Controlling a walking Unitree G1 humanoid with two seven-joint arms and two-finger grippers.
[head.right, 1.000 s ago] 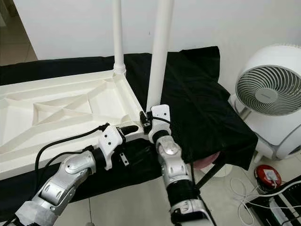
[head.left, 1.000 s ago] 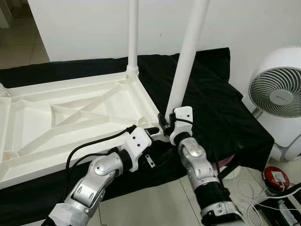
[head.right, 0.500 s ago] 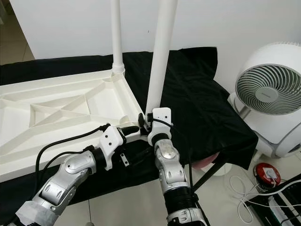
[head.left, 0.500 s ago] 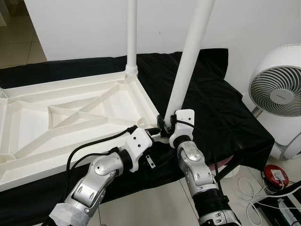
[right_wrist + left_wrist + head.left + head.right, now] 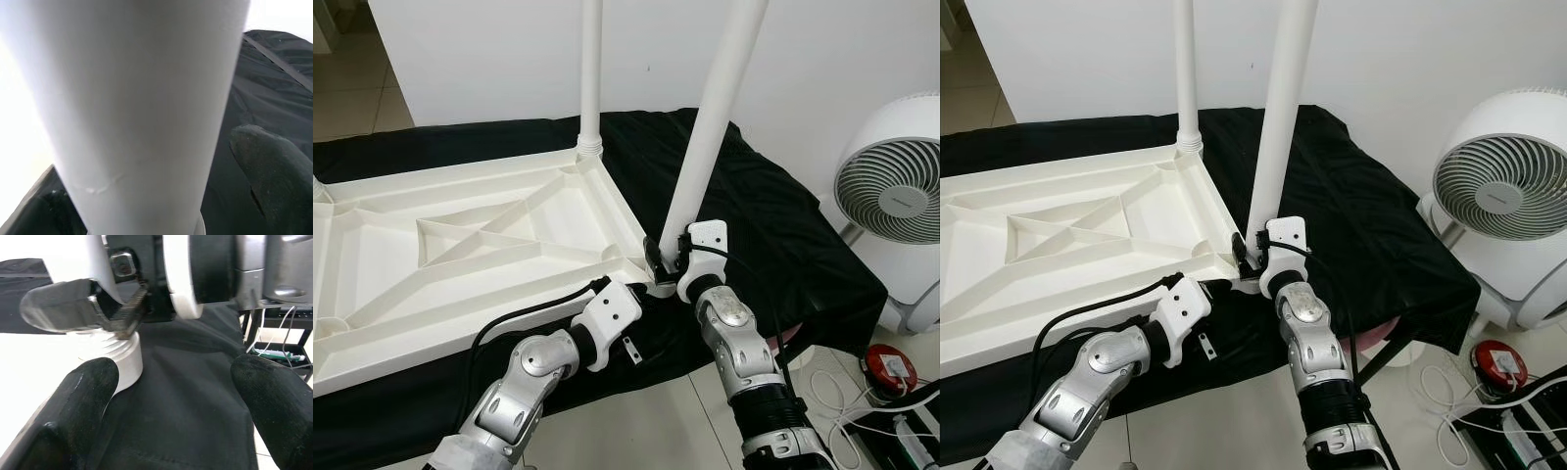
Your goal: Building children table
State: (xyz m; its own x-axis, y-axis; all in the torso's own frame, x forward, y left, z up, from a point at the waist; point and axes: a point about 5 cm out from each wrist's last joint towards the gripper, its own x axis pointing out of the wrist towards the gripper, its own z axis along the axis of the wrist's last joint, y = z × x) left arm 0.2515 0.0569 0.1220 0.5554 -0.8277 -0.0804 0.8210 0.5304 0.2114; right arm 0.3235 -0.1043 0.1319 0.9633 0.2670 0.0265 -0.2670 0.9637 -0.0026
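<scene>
The white children's table top [image 5: 460, 245] lies upside down on a black cloth [image 5: 773, 225]. One white leg [image 5: 590, 78] stands in the far right corner socket. A second white leg [image 5: 715, 117] leans slightly at the near right corner, where my right gripper [image 5: 668, 262] is open around its base. In the right wrist view this leg [image 5: 137, 112] sits between the black fingers [image 5: 274, 171]. My left gripper [image 5: 171, 396] is open just below that corner, close to the white threaded collar [image 5: 124, 362]. It holds nothing.
A white round fan [image 5: 891, 196] stands on the floor to the right. Cables and a small red device [image 5: 886, 367] lie on the tiles beside it. A white wall [image 5: 480, 49] is behind the cloth-covered platform.
My left arm has shifted slightly, still close to the corner. The right gripper has shifted slightly right with the leg. The cloth's far right corner has fallen inward.
</scene>
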